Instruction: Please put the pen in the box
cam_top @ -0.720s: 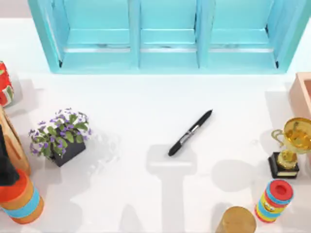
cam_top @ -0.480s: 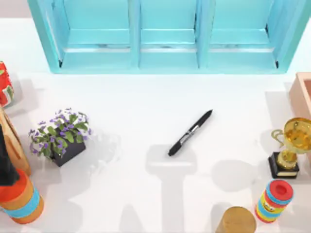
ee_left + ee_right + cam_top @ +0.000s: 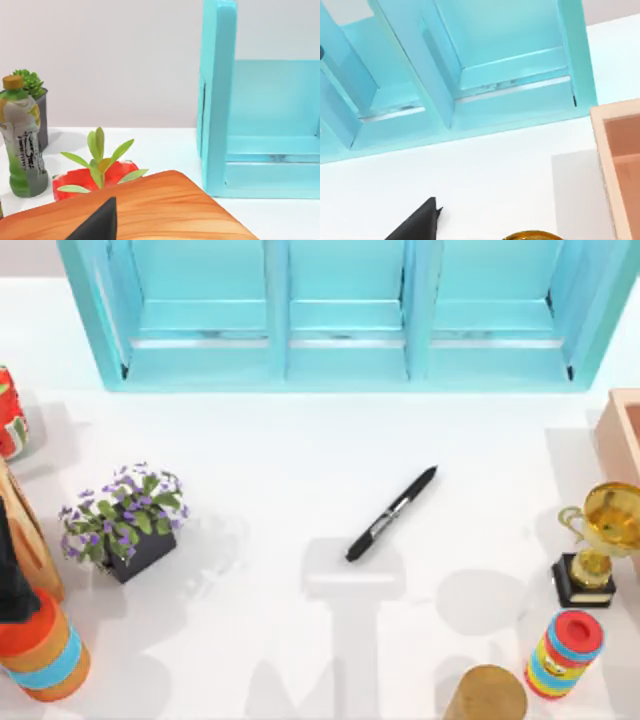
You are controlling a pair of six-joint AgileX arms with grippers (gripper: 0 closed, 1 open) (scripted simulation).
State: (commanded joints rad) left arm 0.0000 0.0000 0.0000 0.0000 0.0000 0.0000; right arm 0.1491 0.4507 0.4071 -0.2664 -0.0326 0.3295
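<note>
The pen (image 3: pixel 391 513), slim and black with a pale band, lies at a slant on the white table near the middle of the top view. The peach-pink box (image 3: pixel 612 435) is cut off by the table's right edge; the right wrist view shows its thick wall and darker inside (image 3: pixel 606 165). A dark wedge of my left gripper (image 3: pixel 100 225) pokes up over a wooden object. A like wedge of my right gripper (image 3: pixel 420 222) hangs over bare table, left of the box. Both grippers are well away from the pen.
The turquoise shelf unit (image 3: pixel 340 310) spans the back. At the right stand a gold trophy (image 3: pixel 598 540), a striped cylinder (image 3: pixel 565 652) and a wooden cylinder (image 3: pixel 487 695). At the left are a flower pot (image 3: pixel 125 525), a wooden object (image 3: pixel 30 540) and a bottle (image 3: pixel 22 145).
The arm shadows on the front part of the table have shifted slightly. The pen, the box and the other objects have not moved.
</note>
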